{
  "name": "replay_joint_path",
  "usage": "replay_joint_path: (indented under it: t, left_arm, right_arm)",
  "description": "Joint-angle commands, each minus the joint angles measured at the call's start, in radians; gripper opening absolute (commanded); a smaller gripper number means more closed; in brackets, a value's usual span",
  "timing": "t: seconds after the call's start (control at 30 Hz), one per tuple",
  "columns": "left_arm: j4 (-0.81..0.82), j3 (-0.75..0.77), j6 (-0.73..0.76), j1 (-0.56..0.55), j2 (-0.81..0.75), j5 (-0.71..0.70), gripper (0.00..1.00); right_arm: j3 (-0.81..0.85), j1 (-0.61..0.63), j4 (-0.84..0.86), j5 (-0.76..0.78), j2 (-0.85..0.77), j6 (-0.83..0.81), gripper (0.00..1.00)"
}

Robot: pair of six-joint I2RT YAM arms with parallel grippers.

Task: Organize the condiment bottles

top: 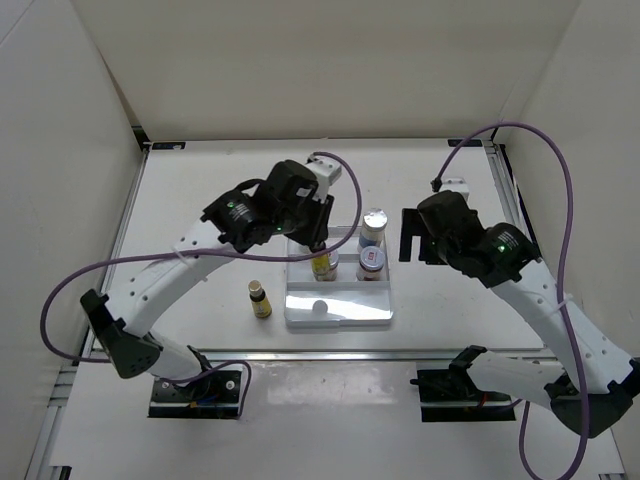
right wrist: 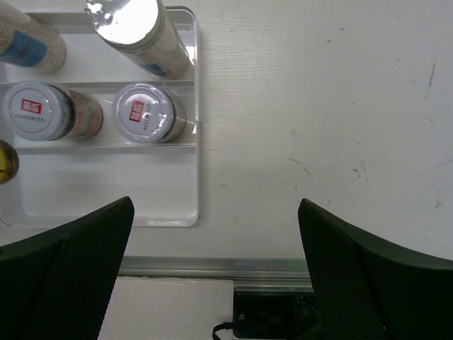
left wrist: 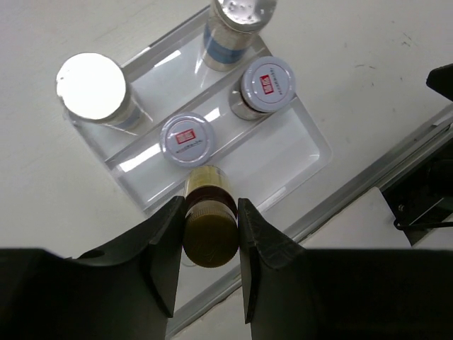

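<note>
Holding a tiny yellow bottle [left wrist: 207, 180] by its dark cap, the left gripper [left wrist: 211, 212] is partly open above the white tray's [left wrist: 297, 145] near row. The bottle's axis is upright, with the row directly below. The right gripper [right wrist: 216, 262] is spread apart beside the tray. A second yellow bottle [top: 260, 298] stands on the table to the tray's left.

1. From above, the left arm's black wrist housing [top: 290, 205] covers the far-left corner of the white three-row plastic tray [top: 355, 311].
2. The right wrist view crops a taller silver-capped bottle with a white-blue label [right wrist: 27, 44] at its top-left corner and a tiny yellow bottle [right wrist: 6, 161] at its left edge.
3. Print on the red labels of the short silver-lidded jars [left wrist: 187, 137] is too small to read.
</note>
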Motion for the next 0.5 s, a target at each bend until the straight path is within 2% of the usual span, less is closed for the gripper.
replay_joint_path:
  t: [0.0, 0.27, 0.47]
  left_arm:
    - [0.026, 0.068, -0.027, -0.058, 0.033, -0.030, 0.11]
    - [0.048, 0.175, -0.047, -0.164, 0.187, -0.068, 0.11]
    - [0.184, 0.122, -0.076, -0.222, 0.208, -0.097, 0.11]
  right_arm:
    - [0.022, -0.010, -0.066, 0.080, -0.023, 0.042, 1.00]
    - [0.108, -0.010, -0.217, 0.238, -0.063, 0.115, 1.00]
    - [0.174, -0.010, -0.290, 0.247, -0.097, 0.124, 1.00]
